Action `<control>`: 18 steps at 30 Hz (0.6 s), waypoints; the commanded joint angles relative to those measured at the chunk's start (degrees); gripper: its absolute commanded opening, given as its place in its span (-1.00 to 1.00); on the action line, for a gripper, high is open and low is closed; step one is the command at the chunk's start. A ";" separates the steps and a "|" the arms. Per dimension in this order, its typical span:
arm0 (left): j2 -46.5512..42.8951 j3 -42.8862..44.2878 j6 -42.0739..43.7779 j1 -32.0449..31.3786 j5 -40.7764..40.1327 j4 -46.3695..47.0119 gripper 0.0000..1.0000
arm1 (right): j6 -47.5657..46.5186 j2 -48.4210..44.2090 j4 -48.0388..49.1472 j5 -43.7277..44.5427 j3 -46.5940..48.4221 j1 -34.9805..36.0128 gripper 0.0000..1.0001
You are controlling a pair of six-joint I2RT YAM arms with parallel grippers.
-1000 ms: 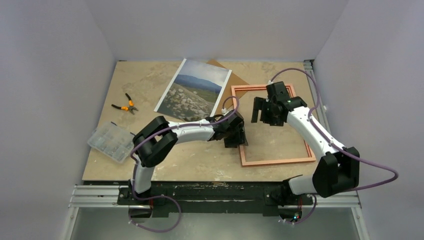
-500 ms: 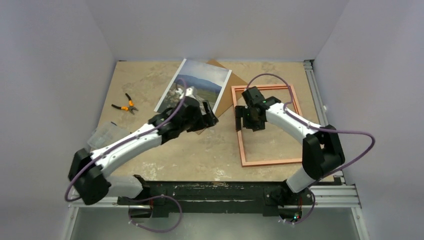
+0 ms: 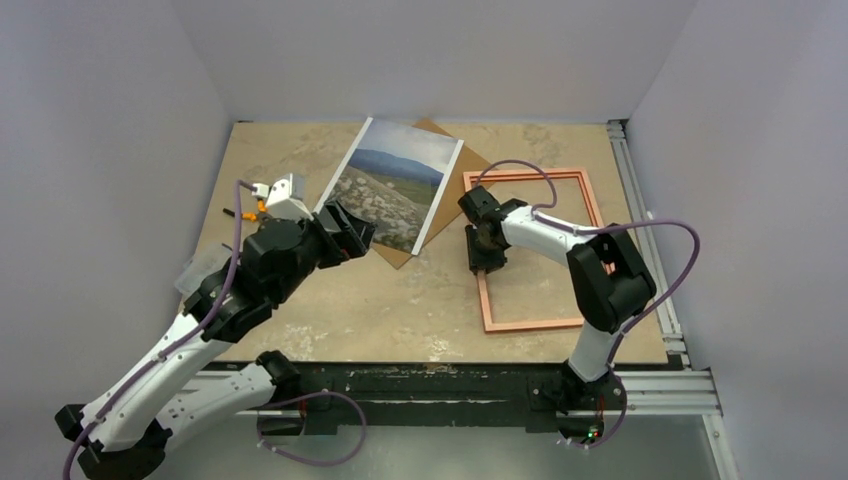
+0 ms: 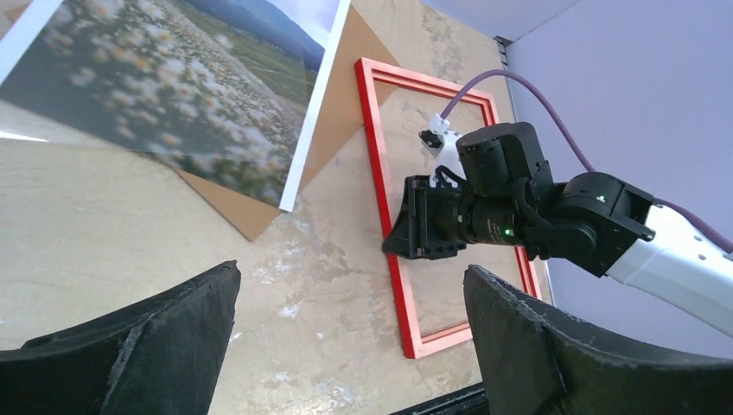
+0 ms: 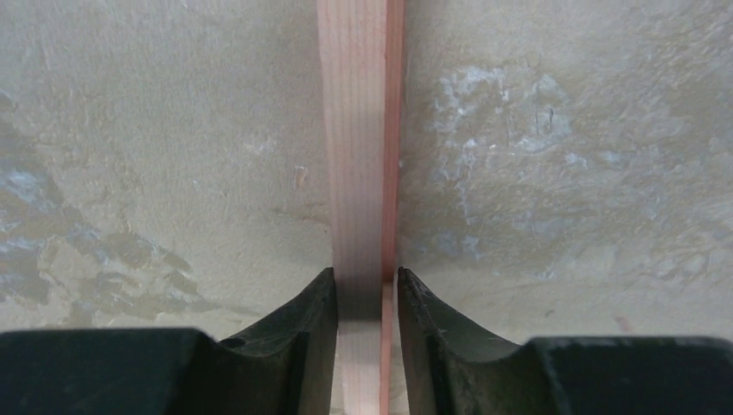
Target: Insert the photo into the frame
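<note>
The brown backing board (image 3: pixel 401 254) is mostly buried under the photo (image 3: pixel 392 186), which lies far-centre, just left of the frame (image 3: pixel 530 325). There's the right end effector (image 5: pixel 366 281), pinching the frame's left rail, and the left end effector (image 3: pixel 350 228) hovers gaping, empty. Mottled beige tabletop (image 3: pixel 400 310), pale walls (image 3: pixel 120 100).

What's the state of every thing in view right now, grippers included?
photo, face up on the backing board, not in the frame
frame, flat on the table, nothing inside it
backing board, flat, partly under the photo
left gripper, open, empty, above the table near the photo
right gripper, shut on the frame's rail nearest the photo
</note>
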 commanded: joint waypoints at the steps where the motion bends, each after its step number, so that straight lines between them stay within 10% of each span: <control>1: -0.67 0.90 1.97 0.35 -3.31 -4.46 0.96 | 1.13 0.74 1.57 2.07 4.43 0.33 -0.47; 10: 2.54 0.90 1.82 0.47 -1.38 -4.43 0.96 | 0.64 2.59 -0.98 3.47 8.38 0.33 -0.64; 18: 8.57 3.11 3.81 1.57 1.05 -6.84 1.00 | -0.40 -1.16 -2.64 2.94 9.57 0.33 0.30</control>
